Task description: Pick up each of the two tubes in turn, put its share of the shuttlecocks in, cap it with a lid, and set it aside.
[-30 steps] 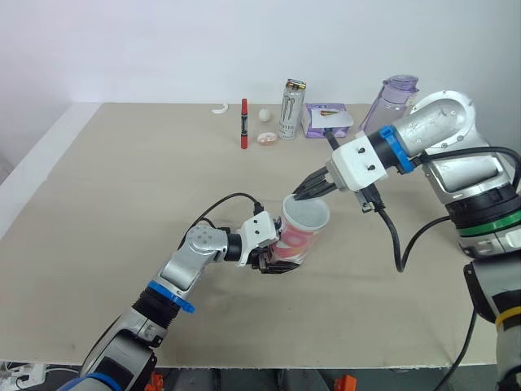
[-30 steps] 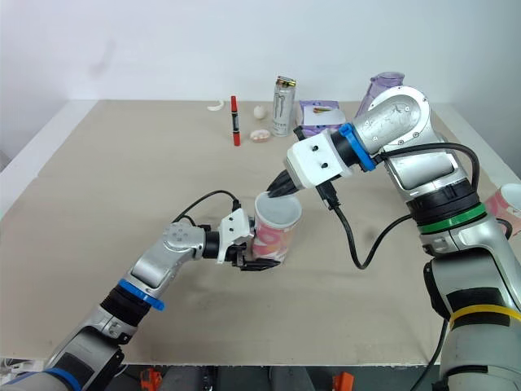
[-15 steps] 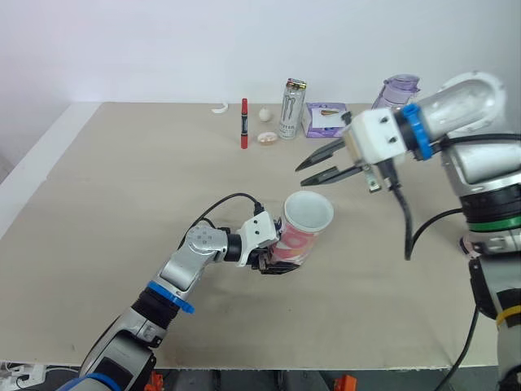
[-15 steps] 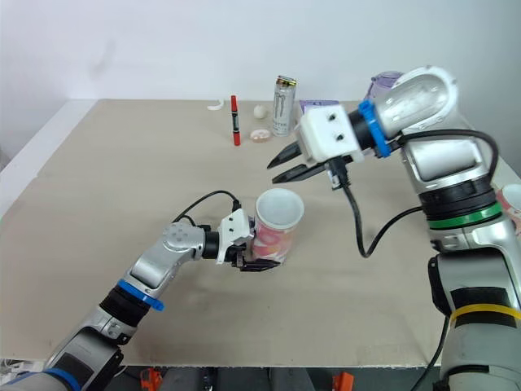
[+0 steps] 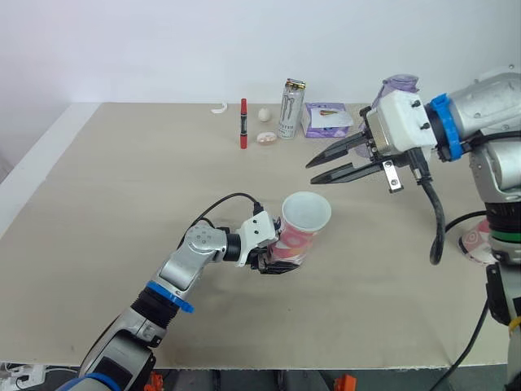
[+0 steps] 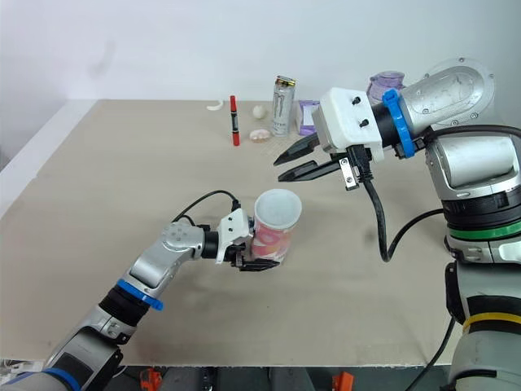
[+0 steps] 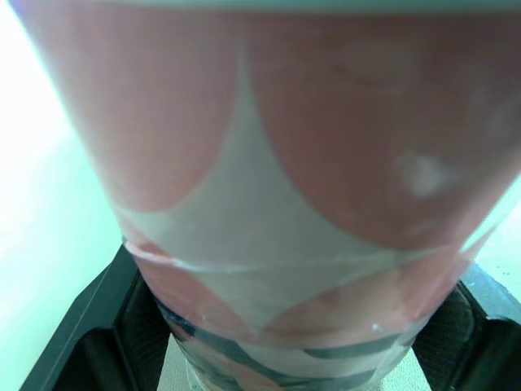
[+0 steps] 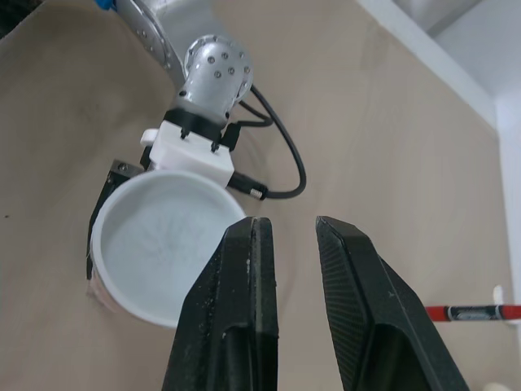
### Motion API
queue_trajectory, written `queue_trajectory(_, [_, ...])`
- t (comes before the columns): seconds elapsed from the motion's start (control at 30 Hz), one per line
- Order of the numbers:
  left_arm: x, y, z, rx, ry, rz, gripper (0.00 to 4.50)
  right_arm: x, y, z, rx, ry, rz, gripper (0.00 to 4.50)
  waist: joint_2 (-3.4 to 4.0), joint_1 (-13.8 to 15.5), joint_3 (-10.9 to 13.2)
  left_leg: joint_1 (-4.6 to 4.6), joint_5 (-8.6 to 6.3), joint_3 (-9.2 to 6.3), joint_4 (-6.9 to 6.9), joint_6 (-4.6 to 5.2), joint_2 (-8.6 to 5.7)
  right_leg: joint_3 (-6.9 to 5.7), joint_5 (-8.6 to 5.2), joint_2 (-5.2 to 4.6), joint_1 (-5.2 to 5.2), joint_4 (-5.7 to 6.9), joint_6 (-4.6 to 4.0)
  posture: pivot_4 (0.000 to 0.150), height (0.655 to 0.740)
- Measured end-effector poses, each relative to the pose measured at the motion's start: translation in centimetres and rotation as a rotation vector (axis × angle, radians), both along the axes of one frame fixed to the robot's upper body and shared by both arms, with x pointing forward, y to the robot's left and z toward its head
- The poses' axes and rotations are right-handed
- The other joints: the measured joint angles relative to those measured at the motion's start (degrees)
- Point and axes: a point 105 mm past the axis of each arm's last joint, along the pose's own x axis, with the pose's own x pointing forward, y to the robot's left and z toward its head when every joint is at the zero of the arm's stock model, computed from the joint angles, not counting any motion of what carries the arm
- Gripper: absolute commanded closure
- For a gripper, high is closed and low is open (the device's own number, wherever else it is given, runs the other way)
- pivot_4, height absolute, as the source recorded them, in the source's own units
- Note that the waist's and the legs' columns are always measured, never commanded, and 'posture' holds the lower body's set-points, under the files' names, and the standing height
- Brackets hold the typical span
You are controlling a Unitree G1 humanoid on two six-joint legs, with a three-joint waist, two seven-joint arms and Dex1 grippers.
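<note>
Eye views: left gripper (image 5: 275, 262) pinching pink-and-white patterned cardboard tube (image 5: 299, 236) near upright at mid beige table (image 5: 122, 187), right gripper (image 5: 313, 173) spread, aloft near its white top; left wrist: black fingers (image 7: 81, 350) flank tube; right wrist: tube beyond spread gripper.

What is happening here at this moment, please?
The left pincer is shut on a pink and white tube and holds it roughly upright near the middle of the table. No lid sits on top of the tube. The right pincer hovers open and empty on the far side of the tube, not touching it. A second tube is near the table's right edge, partly hidden by the right arm.
</note>
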Motion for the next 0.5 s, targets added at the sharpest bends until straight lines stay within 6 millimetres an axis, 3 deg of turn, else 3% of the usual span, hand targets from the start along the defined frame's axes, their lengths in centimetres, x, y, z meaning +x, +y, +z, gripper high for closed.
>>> queue_trajectory(0.5, [-0.1,0.01,-0.01,0.001,-0.002,-0.002,0.89,0.39,-0.27,-0.47,-0.011,0.015,-0.031,3.43,0.0,0.0,0.0,0.0,0.0,0.0,0.0,0.0,0.0,0.0,0.0,0.0,0.0,0.0,0.0,0.15,0.74])
